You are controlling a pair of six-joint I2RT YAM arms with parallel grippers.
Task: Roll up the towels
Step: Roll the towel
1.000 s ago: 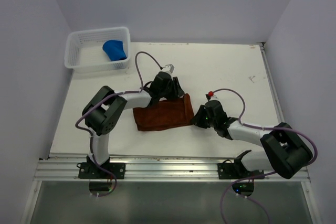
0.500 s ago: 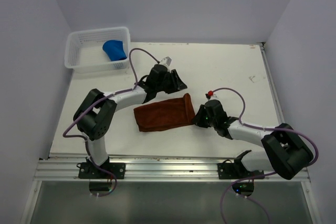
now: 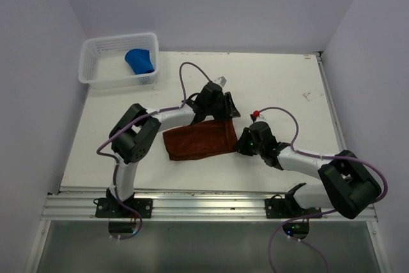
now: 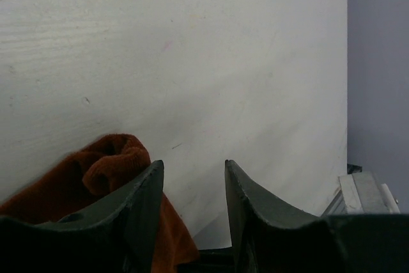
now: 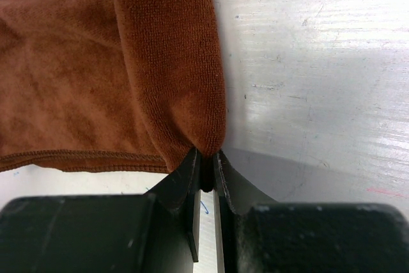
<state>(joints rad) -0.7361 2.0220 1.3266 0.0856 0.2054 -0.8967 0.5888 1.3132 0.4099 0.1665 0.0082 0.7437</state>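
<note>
A brown towel [image 3: 198, 139] lies flat in the middle of the white table, with a folded right edge. My right gripper [image 3: 241, 144] is shut on the towel's near right corner [image 5: 192, 94], pinching the fold between its fingertips. My left gripper [image 3: 229, 112] is open and empty at the towel's far right corner; the bunched brown corner [image 4: 108, 164] lies just left of its left finger [image 4: 137, 206]. A blue towel [image 3: 140, 61] lies in the white basket [image 3: 96, 62] at the far left.
The basket stands at the table's far left corner. A metal rail [image 3: 204, 199] runs along the near edge by the arm bases. Grey walls close in on three sides. A small mark [image 3: 307, 96] sits on the table at right.
My left gripper has moved right, from the towel's far edge to its far right corner. The right gripper has kept its hold on the near right corner.
</note>
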